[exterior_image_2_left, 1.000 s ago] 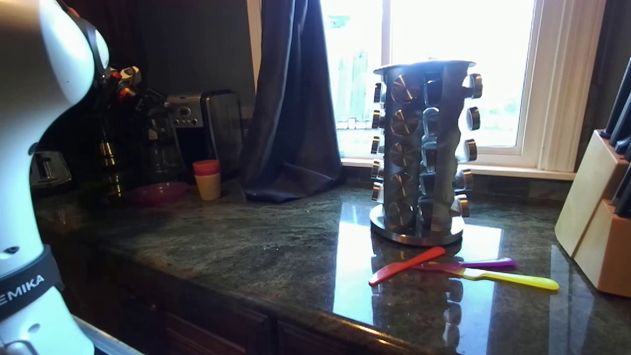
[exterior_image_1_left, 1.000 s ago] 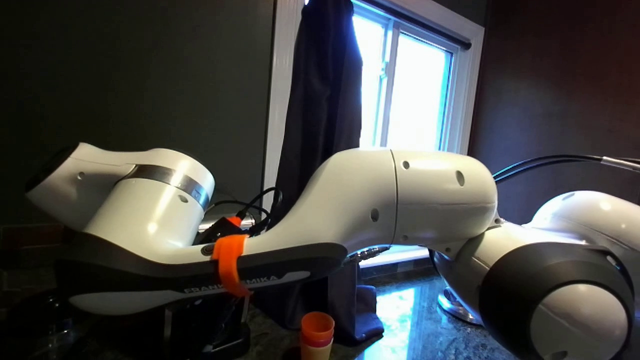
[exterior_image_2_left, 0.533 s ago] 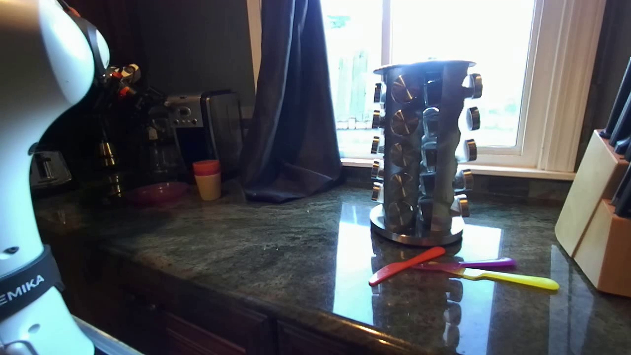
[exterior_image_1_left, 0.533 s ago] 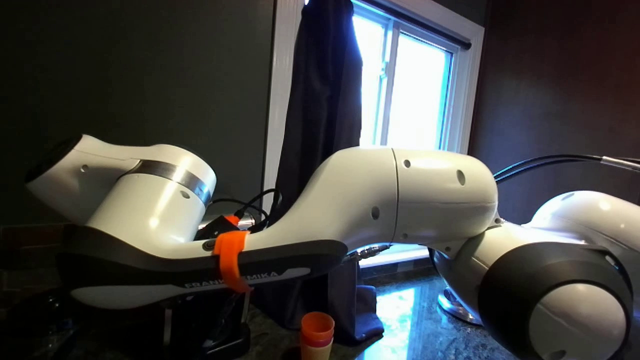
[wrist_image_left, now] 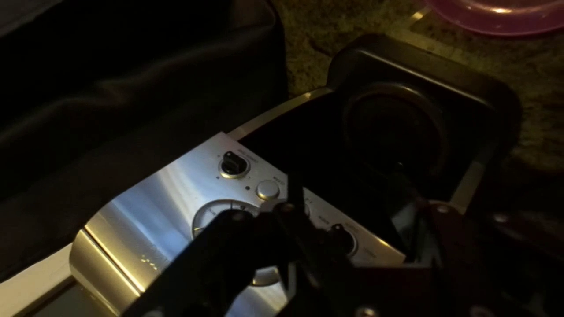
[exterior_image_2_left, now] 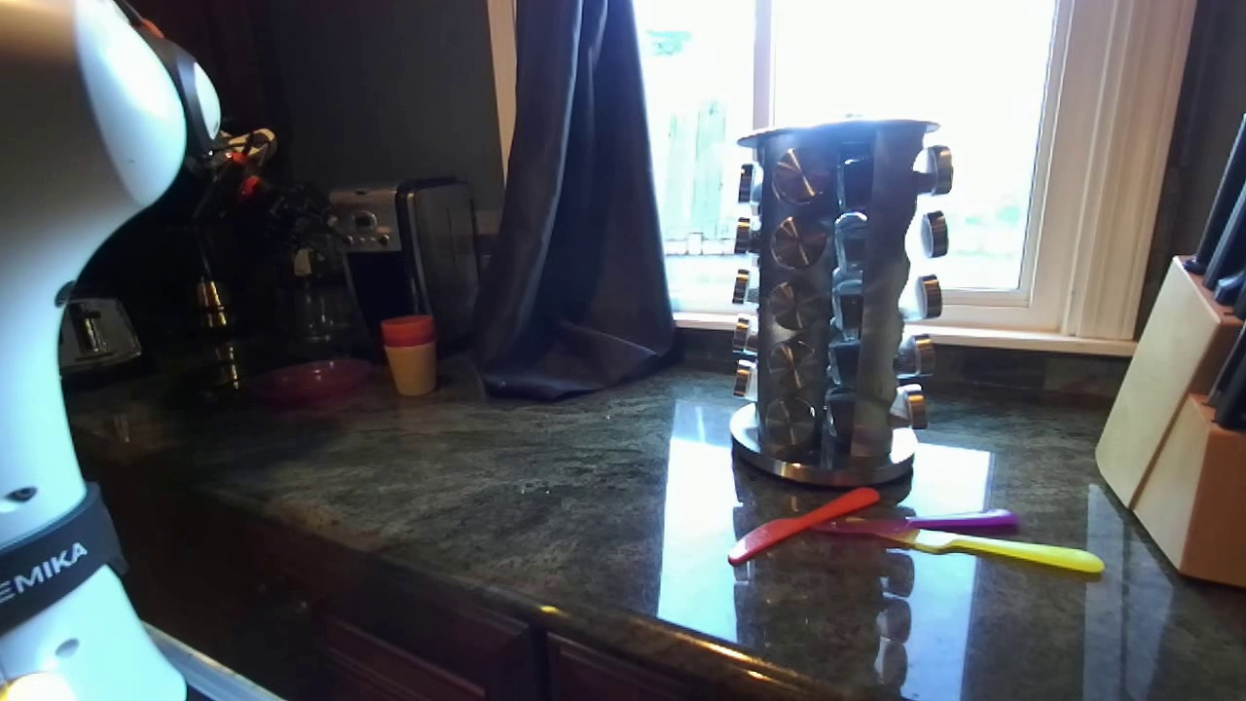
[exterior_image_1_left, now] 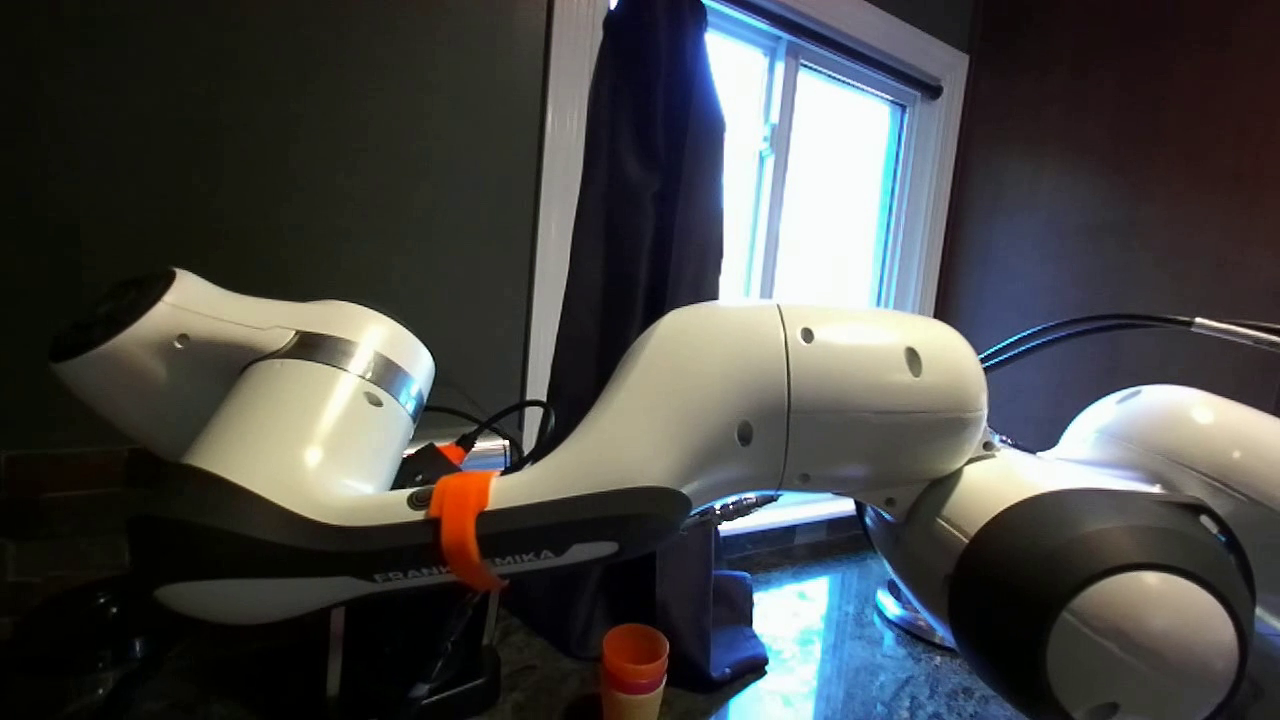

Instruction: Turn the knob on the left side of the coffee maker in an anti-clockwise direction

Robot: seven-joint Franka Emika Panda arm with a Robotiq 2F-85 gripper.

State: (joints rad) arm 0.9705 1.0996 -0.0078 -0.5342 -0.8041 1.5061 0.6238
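The coffee maker [exterior_image_2_left: 368,216] stands on the counter against the wall, with a silver front and black sides. In the wrist view its silver panel [wrist_image_left: 172,185] carries two black knobs. One knob [wrist_image_left: 233,164] is uncovered. The other knob [wrist_image_left: 346,240], nearer the jaws, is partly hidden by a dark finger. My gripper [wrist_image_left: 348,189] is open, its fingers apart on either side of that knob's area. I cannot tell whether a finger touches it. In an exterior view the gripper [exterior_image_2_left: 307,219] is dark and close to the front; in the other exterior view the arm hides it.
A stack of orange and yellow cups [exterior_image_2_left: 410,358] and a pink plate [exterior_image_2_left: 316,380] stand near the coffee maker. A dark curtain [exterior_image_2_left: 579,243] hangs beside it. A spice rack [exterior_image_2_left: 832,302], plastic knives [exterior_image_2_left: 1003,550] and a knife block [exterior_image_2_left: 1183,438] are farther along the counter.
The wrist has tilted and shifted slightly to the right in an exterior view. The dark gripper has moved a little closer over the coffee maker's front. The coffee maker has not moved.
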